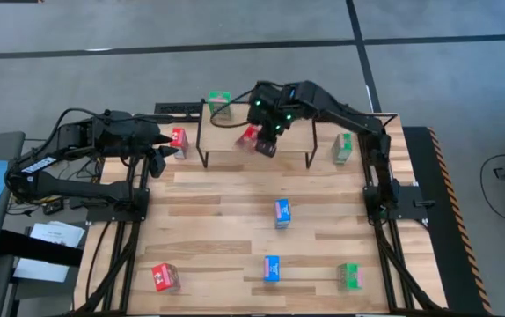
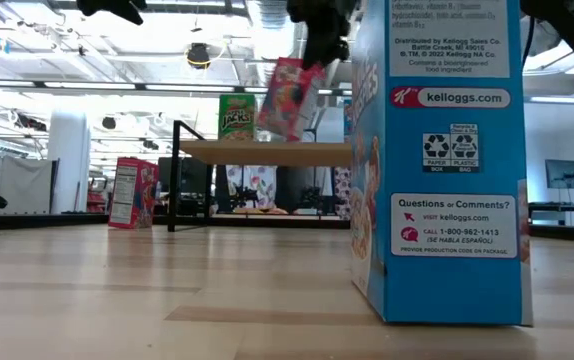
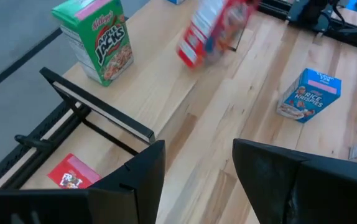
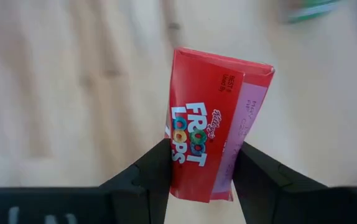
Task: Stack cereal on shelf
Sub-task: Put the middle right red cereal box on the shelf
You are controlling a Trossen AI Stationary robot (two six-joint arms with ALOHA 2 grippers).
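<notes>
**Above the shelf, a red box waits in the right pincer**

Across the wooden counter [image 1: 235, 220] we see the low shelf [image 1: 235, 141] standing near the far edge, its light top on thin black legs. One green cereal box [image 1: 220, 104] stands upright on the shelf's left end; a blue one stands toward the right, leaving open room in the middle.

Over that open part, the right pincer [image 1: 264, 139] is closed on a red cereal box [image 1: 258, 139], gripping its upper end between both fingers. The box hangs tilted, its long axis leaning rather than plumb, just above the shelf top and apart from it. We judge the coming move is to level it and lower it onto the bare wood beside the green box, keeping clear of the front edge.

The left pincer [image 1: 160, 157] waits at the shelf's left side, partly open and holding nothing, beside another red box [image 1: 179, 141] on the counter.

Five more boxes sit scattered on the counter, well apart.
</notes>
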